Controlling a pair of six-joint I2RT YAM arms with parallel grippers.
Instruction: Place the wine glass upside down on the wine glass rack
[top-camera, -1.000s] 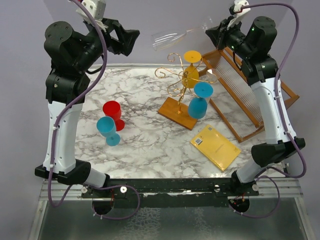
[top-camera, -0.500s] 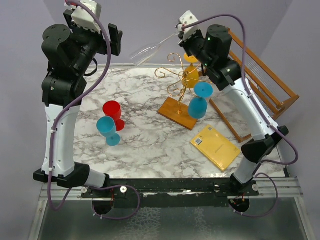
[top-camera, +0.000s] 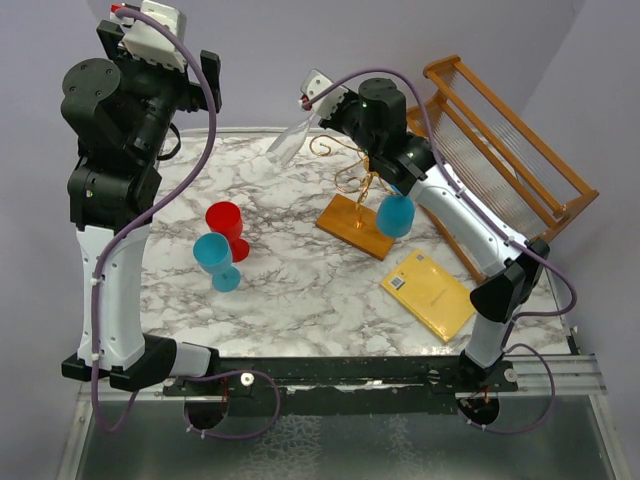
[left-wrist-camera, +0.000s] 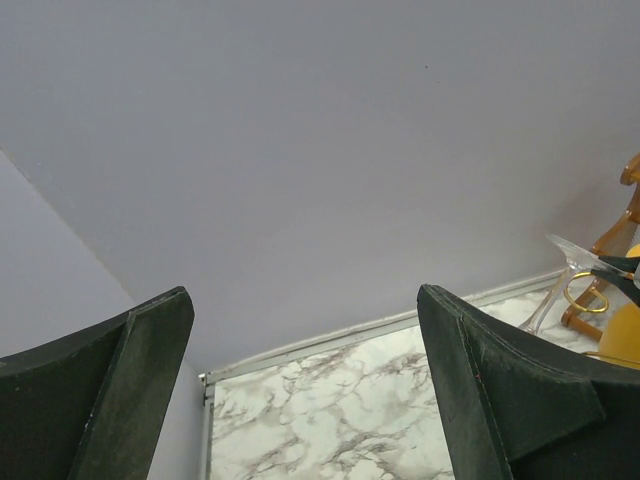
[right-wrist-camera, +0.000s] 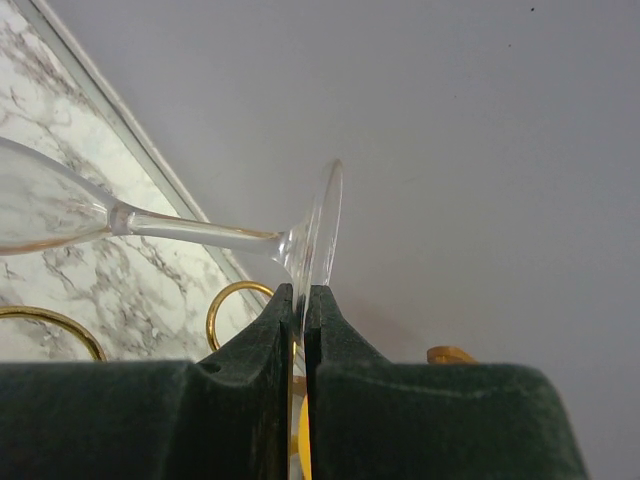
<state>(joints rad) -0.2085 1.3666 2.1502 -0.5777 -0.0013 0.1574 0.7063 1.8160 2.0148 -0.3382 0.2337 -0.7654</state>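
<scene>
Clear wine glass (right-wrist-camera: 120, 225), thin stem, disc foot pinched.

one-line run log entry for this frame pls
right gripper: shut on clear wine glass foot | left gripper: open, empty | gold wire rack: glass not hung

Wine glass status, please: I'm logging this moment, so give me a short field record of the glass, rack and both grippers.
held item: clear wine glass, foot pinched edge-on
holder: right gripper, shut on the foot
glass pose: tilted, bowl down-left, above the table's far edge
rack: gold wire wine glass rack on wooden base, a yellow glass and a blue glass already on it
left gripper: open, empty, raised
on table: red cup, blue cup, yellow book
</scene>
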